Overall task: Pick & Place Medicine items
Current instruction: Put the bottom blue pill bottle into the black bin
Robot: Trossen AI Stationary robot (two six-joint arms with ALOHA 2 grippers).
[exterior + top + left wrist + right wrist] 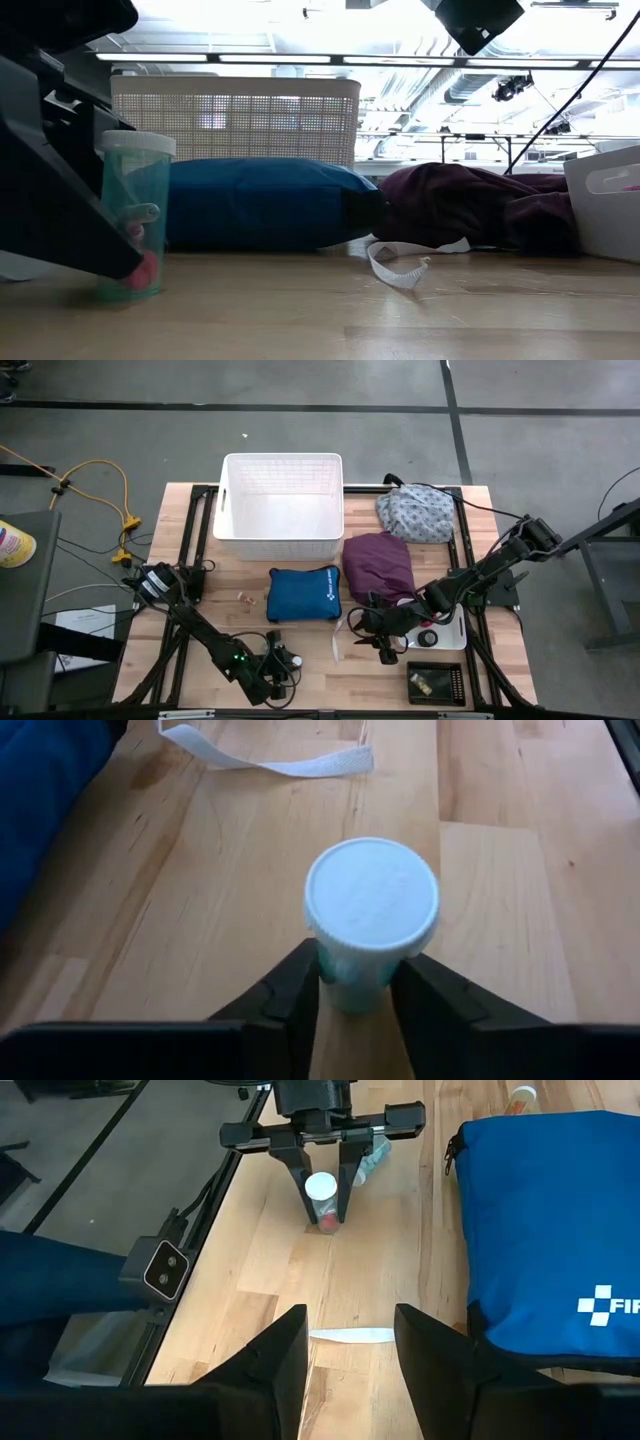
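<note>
A greenish vial (370, 910) with a white cap stands near the table's front edge, something red inside at its bottom (145, 270). My left gripper (360, 995) is shut on it; the right wrist view also shows this gripper (322, 1205) around the vial (320, 1188). My right gripper (348, 1345) hovers open above the table right of the blue zip pouch (303, 595), nothing between its fingers. A white strap (350, 1336) lies on the wood below it. My left gripper pinches the vial's body (345, 988) near its base between its two fingers (300, 990), one on each side. The fingers slant down from the table's left. The vial stands upright with its base (130, 293) on the table.
A white basket (282, 535) stands at the far middle. A purple cloth bundle (378, 560) and a floral one (415, 515) lie to its right. A white tray (452, 640) and a black tray (435, 682) sit at the near right.
</note>
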